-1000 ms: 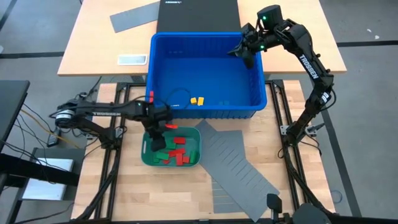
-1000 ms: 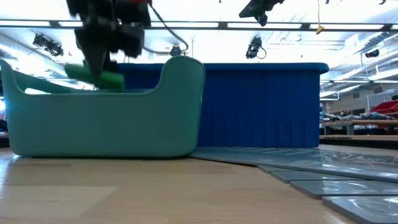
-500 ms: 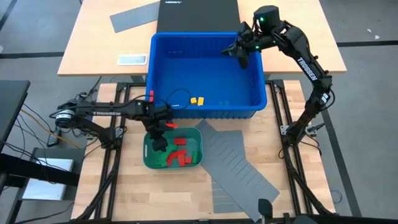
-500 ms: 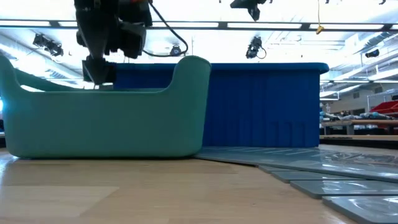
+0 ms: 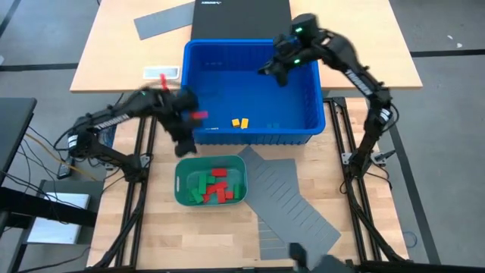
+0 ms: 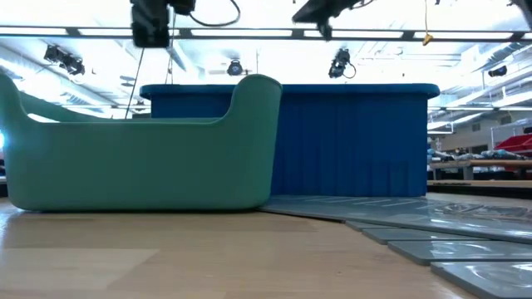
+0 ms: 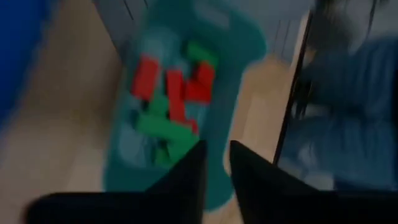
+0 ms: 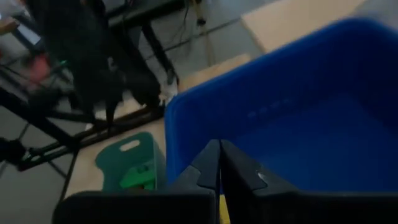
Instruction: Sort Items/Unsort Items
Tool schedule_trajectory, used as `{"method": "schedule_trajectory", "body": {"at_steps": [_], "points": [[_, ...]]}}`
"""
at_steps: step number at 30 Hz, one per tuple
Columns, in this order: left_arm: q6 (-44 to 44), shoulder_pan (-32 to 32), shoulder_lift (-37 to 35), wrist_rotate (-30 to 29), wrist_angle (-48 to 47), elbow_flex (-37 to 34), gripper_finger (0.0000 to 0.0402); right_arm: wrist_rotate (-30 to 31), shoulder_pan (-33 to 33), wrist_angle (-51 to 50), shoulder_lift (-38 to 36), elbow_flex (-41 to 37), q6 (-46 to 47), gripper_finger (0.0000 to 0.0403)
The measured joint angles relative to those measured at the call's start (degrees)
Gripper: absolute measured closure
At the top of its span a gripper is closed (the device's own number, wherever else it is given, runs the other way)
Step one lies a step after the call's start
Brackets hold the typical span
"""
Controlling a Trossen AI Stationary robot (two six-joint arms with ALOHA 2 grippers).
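1. Wooden table (image 5: 220,235) fills the lower centre of the high view, with a second tabletop across the upper edge; an open hall with ceiling lights shows behind in the low view.
2. A blue bin (image 5: 227,91) sits at centre. Below it stand a teal tray (image 5: 179,186) and grey divider sheets (image 5: 292,201) running to the lower right.
3. Blocks: red and green blocks (image 5: 214,184) lie heaped in the tray, touching one another; the left wrist view (image 7: 166,102) shows them loose and crossing. Two yellow blocks (image 5: 240,122) lie on the bin floor near its lower wall.
4. Left gripper (image 5: 184,140) is blurred, above the bin's lower-left corner, clear of the tray. Its fingers (image 7: 193,171) stand a narrow gap apart, with nothing visible between them.
5. Right gripper (image 5: 274,72) hangs over the upper right of the bin. Its fingers (image 8: 208,163) are closed together; nothing can be seen in them.
6. Handling, judged: the blocks look rigid, light and smooth-faced, so they should bear a firm pinch yet may slide or tip under a glancing touch. Not fragile.
7. Hold point, judged: pinch across the short width at mid-length, choosing a top block with both long sides free; the yellow pair is the more accessible.
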Motion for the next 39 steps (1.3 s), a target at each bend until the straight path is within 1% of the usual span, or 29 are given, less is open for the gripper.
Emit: {"method": "schedule_trajectory", "body": {"at_steps": [3,4,8,12,14,17,19,24,28,31,33,34,39], "points": [[0.82,7.17,-0.04,0.36,2.45,3.82,0.0383,0.37,1.98,-0.05,3.94,-0.02,-0.18,0.0376],[0.84,9.52,-0.03,0.41,4.63,4.27,0.0392,1.07,2.57,-0.19,5.33,-0.02,-0.66,0.0371],[0.83,17.73,0.04,3.28,16.88,4.43,0.0392,5.03,3.69,-3.93,10.97,-0.02,-4.44,0.0343],[2.85,22.20,0.04,4.25,26.36,4.43,0.0396,9.20,3.67,-12.25,17.44,-0.02,-9.58,0.0303],[3.62,23.55,0.04,4.27,28.55,4.43,0.0398,11.02,3.67,-17.41,20.63,-0.02,-12.31,0.0280],[4.91,25.22,0.04,4.28,29.13,4.43,0.0398,13.83,3.80,-24.09,24.98,-0.02,-14.93,0.0240],[6.37,26.09,0.04,4.27,28.49,4.43,0.0398,15.33,4.10,-26.11,27.34,-0.24,-15.49,0.0210],[9.73,27.57,0.04,4.28,27.39,4.43,0.0397,15.58,5.18,-24.89,28.62,-4.87,-14.40,0.0140],[11.03,28.53,0.04,4.28,27.59,4.43,0.0397,17.45,6.67,-20.54,28.55,-10.62,-14.71,0.0105],[11.27,29.37,0.07,4.24,27.87,4.43,0.0397,19.31,7.30,-16.02,28.15,-14.65,-13.18,0.0092],[11.36,29.78,0.06,4.26,27.88,4.43,0.0396,19.06,7.72,-12.57,28.22,-17.77,-11.89,0.0090],[11.50,29.93,0.05,4.24,27.92,4.43,0.0396,20.27,8.07,-10.86,28.22,-19.11,-11.13,0.0089],[12.74,31.43,0.07,4.26,28.23,4.43,0.0396,20.20,8.32,-6.52,27.69,-24.62,-8.14,0.0095]]}}
